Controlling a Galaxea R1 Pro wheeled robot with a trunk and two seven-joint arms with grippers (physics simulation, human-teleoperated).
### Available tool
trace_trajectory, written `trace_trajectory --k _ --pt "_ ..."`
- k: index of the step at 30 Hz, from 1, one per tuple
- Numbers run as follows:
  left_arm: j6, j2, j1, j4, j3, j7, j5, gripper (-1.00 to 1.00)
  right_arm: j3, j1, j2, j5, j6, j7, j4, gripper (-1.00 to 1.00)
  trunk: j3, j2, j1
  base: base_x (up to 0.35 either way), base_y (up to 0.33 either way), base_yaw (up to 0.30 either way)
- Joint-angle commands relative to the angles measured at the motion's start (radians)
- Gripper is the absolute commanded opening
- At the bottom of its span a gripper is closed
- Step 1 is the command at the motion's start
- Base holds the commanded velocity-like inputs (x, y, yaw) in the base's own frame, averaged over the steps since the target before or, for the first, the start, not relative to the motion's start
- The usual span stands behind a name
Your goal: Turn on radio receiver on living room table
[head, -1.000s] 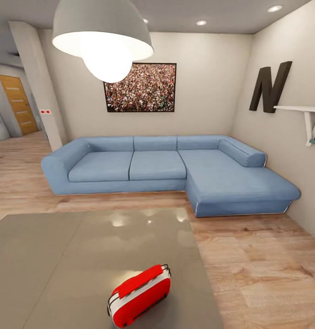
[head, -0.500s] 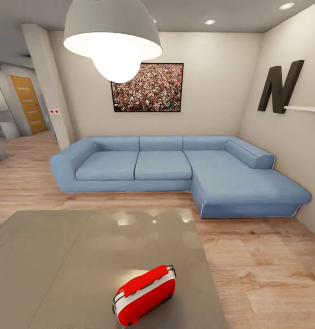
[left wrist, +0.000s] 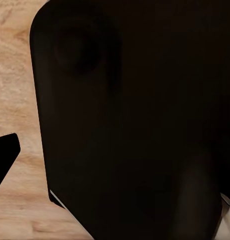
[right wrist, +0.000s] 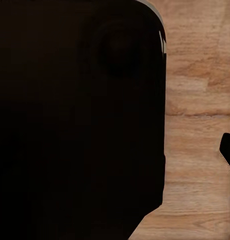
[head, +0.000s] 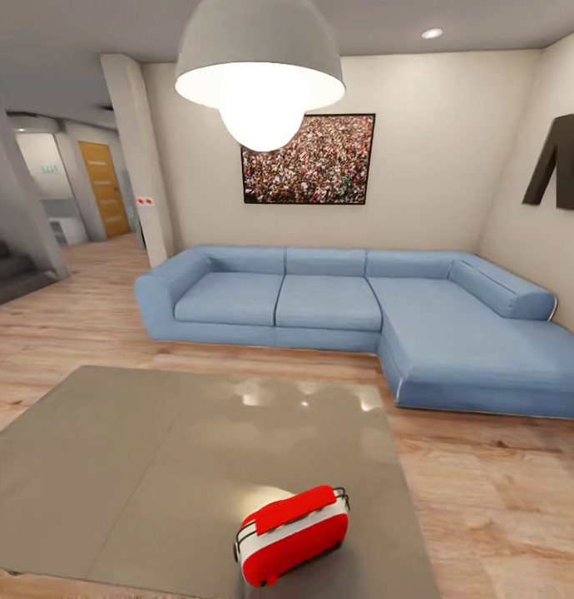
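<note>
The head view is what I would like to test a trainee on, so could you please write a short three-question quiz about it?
1. True or false: the radio receiver stands on the table.
2. What hangs on the wall behind the blue sofa?
A. a mirror
B. a framed crowd photo
C. a clock
3. Fill in: the white dome ____ hangs from the ceiling.

Key
1. True; it sits near the table's near right corner.
2. B
3. lamp
</note>
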Motion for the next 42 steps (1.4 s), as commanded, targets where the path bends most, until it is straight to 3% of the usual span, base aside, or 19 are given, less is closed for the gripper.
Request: trace_trajectory --k 1,34,42 --pt "0.000 0.000 0.000 0.000 0.000 0.000 0.000 1.00 0.000 0.000 0.000 0.000 0.000 0.000 0.000 1.00 0.000 0.000 0.000 0.000 0.000 0.202" --pt "0.002 0.000 0.001 -0.002 0.001 0.003 0.001 1.00 -0.003 0.000 0.000 -0.007 0.001 -0.001 0.000 1.00 0.000 0.000 0.000 0.000 0.000 0.016" --pt "0.002 0.000 0.000 -0.002 0.001 0.003 0.001 1.00 -0.005 0.000 0.000 -0.009 0.001 -0.002 0.000 1.00 0.000 0.000 0.000 0.000 0.000 -0.142"
